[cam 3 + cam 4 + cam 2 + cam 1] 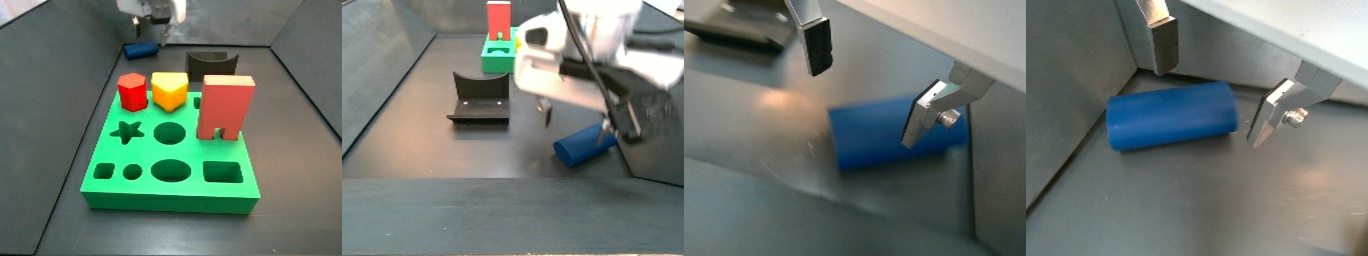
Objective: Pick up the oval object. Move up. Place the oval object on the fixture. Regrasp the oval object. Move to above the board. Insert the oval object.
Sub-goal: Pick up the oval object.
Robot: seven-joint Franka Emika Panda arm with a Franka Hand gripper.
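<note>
— Peg (1170, 116) looks small, hard and smooth. It lies on its side on the floor, near the wall.

— Our gripper (1213, 98) hangs over it, jaws wide. We think we should pinch its middle.
</note>
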